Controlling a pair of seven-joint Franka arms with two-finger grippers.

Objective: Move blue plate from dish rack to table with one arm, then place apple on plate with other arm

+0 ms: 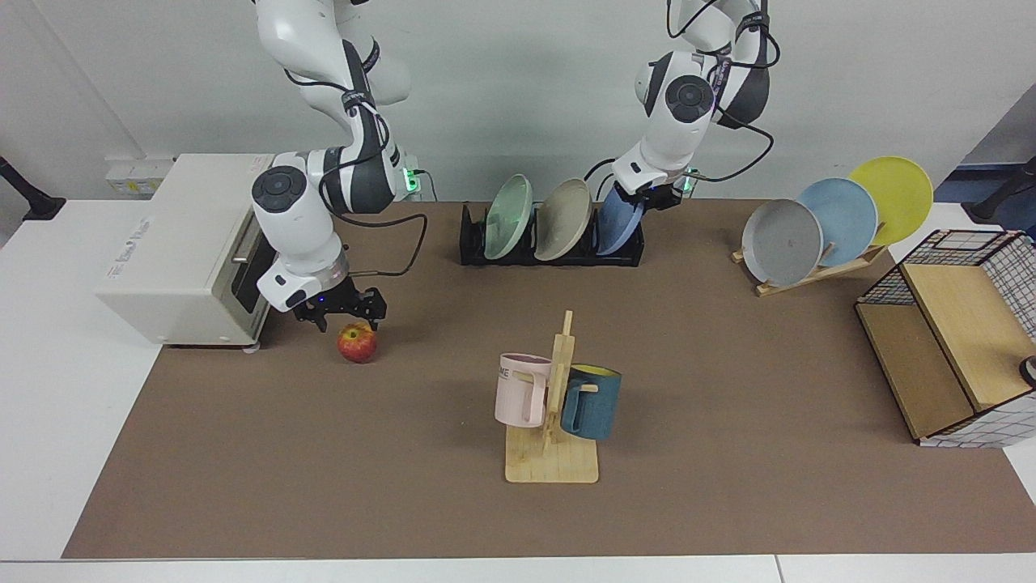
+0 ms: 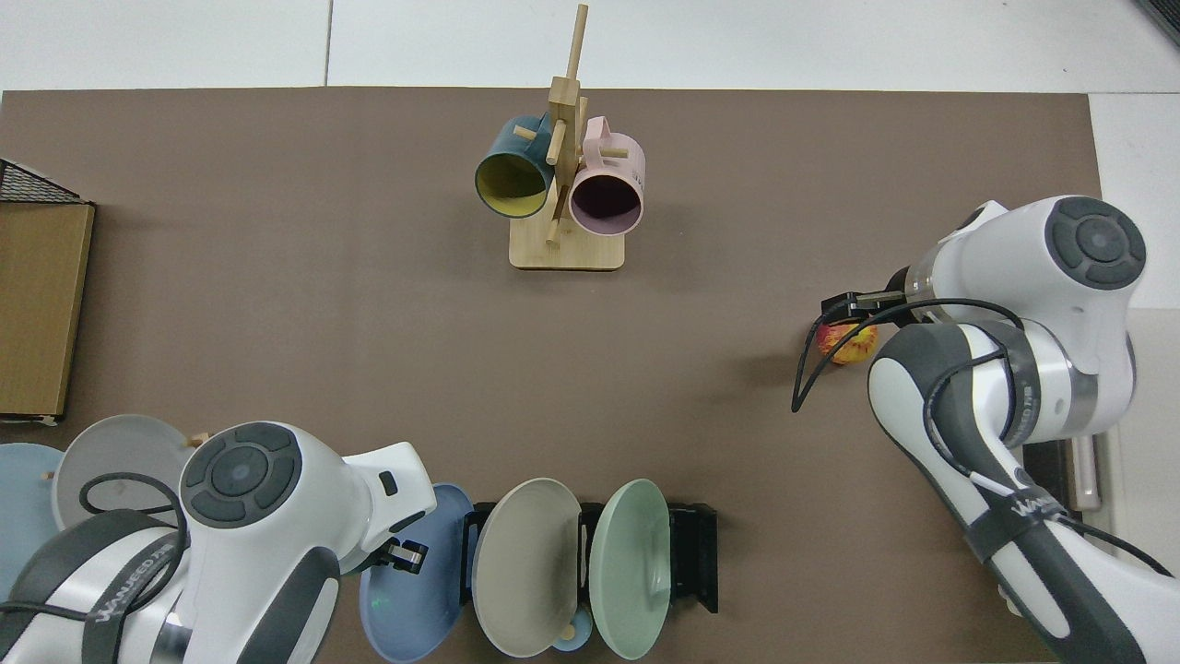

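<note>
Your left gripper [image 1: 647, 197] sits at the top rim of the blue plate [image 1: 617, 225], which leans in the end slot of the dish rack [image 1: 550, 247] beside a beige plate [image 1: 562, 219] and a pale green plate [image 1: 508, 216]. In the top view that gripper [image 2: 403, 554] meets the plate's [image 2: 406, 604] edge, but you cannot tell whether its fingers have closed on the rim. Your right gripper [image 1: 346, 312] is low over the apple [image 1: 357, 342], fingers spread either side of the top and not pressed to the fruit. The apple rests on the brown table [image 1: 728, 389], just in front of the white toaster oven [image 1: 182, 251]. From above, the apple [image 2: 850, 344] is half hidden under the right gripper [image 2: 846, 310]. A wooden mug stand [image 1: 553, 425] with two mugs stands mid-table, well apart from both arms.
</note>
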